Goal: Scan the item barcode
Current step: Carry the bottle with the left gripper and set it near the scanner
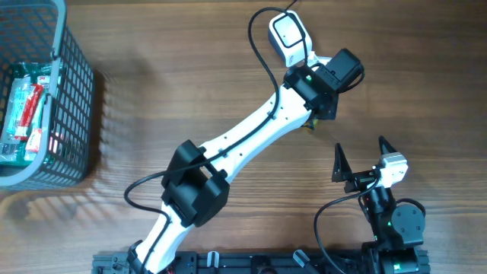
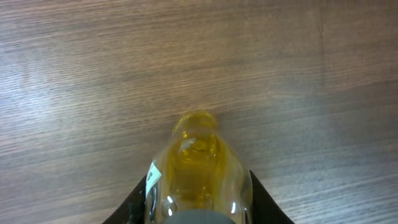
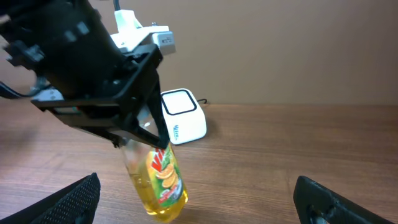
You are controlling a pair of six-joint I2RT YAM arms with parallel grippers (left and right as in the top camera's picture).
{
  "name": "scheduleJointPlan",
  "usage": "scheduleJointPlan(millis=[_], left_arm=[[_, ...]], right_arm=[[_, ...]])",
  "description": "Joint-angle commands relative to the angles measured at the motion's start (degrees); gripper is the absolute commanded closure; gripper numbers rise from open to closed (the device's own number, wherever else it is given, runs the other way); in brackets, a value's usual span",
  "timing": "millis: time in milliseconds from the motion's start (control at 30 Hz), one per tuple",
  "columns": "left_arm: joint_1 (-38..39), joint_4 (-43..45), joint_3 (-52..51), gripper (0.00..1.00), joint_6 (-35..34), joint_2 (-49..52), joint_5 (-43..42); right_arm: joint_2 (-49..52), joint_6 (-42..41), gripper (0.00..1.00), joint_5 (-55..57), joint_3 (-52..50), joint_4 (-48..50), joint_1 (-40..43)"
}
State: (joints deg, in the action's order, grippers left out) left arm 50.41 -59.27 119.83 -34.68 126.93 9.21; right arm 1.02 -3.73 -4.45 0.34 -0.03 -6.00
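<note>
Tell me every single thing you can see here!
bottle: one, clear with yellow liquid and a colourful label, held just above the table near the scanner
scanner: one, white, at the far edge of the table
basket: one, grey, at the left side of the table
packets: a few, too bunched to count, red, green and white, inside the basket
table: one, brown wood, under everything
left gripper: one, black, on a white arm, shut on the bottle's upper part
right gripper: one, black, near the front right, open and holding nothing
</note>
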Motion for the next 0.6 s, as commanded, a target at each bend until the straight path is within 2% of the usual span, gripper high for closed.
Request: scheduleJointPlan(millis=[0, 233, 367, 433, 467, 500, 533, 567], left_arm=[[-0.15, 1.51, 0.17, 0.82, -1.90, 1.36, 1.38], [-0.15, 2.60, 0.17, 0.82, -3.50, 3.85, 1.40], [-0.15, 3.43, 0.17, 0.74, -3.48, 4.00, 1.38], [-0.15, 3.15, 0.17, 0.58, -3.48, 4.02, 1.36], [-0.15, 2.89, 0.17, 0.45, -3.48, 4.02, 1.36], [-0.09, 2.69, 0.17, 0.26, -3.48, 4.02, 1.33], [-0.04, 2.51, 0.17, 0.16, -3.48, 4.02, 1.33], [0.00, 2.49, 0.17, 0.12, -3.45, 4.00, 1.29]], right_arm=[[-0.20, 0.61, 0.00, 0.52, -0.04, 0.13, 0.24], [-0.20, 0.59, 0.00, 0.52, -0.04, 0.13, 0.24], [-0.20, 0.61, 0.00, 0.52, -0.04, 0.13, 0.24], [-0.20, 0.59, 0.00, 0.52, -0.04, 0.11, 0.24], [-0.20, 0.63, 0.00, 0.52, -0.04, 0.13, 0.24], [-0.20, 0.61, 0.00, 0.52, -0.04, 0.13, 0.24], [-0.20, 0.61, 0.00, 0.52, -0.04, 0.11, 0.24], [-0.20, 0.61, 0.00, 0.52, -0.04, 0.13, 0.24]])
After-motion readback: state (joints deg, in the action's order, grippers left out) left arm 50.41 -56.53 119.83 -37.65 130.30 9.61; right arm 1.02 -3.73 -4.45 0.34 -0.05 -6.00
